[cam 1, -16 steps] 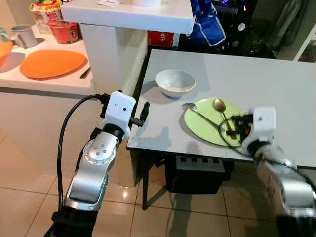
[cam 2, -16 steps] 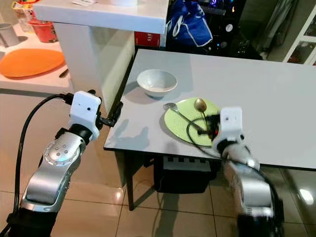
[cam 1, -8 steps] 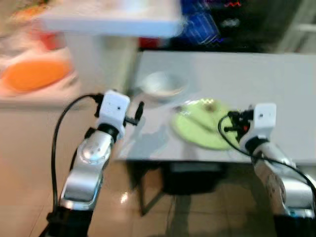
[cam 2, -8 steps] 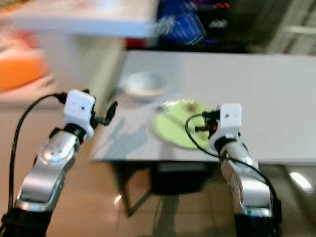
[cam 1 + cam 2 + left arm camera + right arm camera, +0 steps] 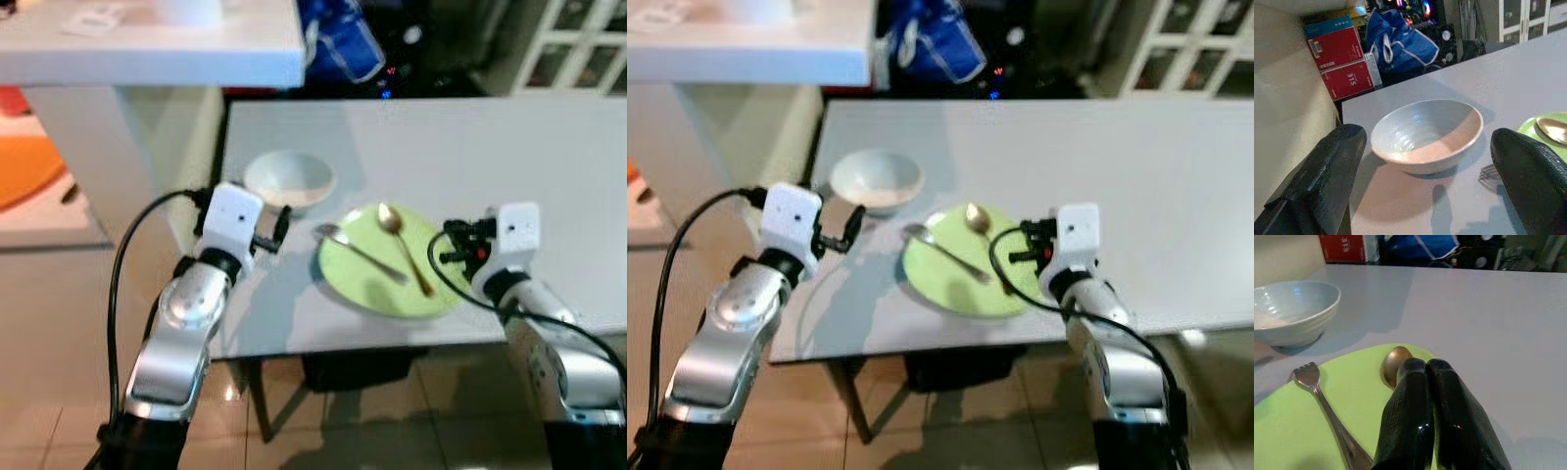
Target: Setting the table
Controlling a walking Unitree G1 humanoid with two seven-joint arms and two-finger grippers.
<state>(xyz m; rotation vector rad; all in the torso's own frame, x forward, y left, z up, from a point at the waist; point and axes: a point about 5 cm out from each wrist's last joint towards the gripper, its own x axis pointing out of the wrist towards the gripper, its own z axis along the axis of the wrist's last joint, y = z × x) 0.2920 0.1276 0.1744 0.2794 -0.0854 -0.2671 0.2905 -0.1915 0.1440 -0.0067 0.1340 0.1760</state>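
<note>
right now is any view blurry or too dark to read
Eye views: slightly soft, bowl and plate readable. Left wrist view: bowl sharp, near fingers blurred. Right wrist view: well lit, fork clear. None is dark.

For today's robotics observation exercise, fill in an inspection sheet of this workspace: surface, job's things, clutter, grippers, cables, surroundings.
Surface: grey rectangular table.
Job's things: round lime-green plate carrying a silver fork and gold spoon; pale ribbed ceramic bowl beside it.
Clutter: nothing seen.
Grippers: left gripper open, facing the bowl; right gripper shut, empty, over the plate.
Cables: black cable looping at the left arm.
Surroundings: blue bag, red boxes, white counter.
</note>
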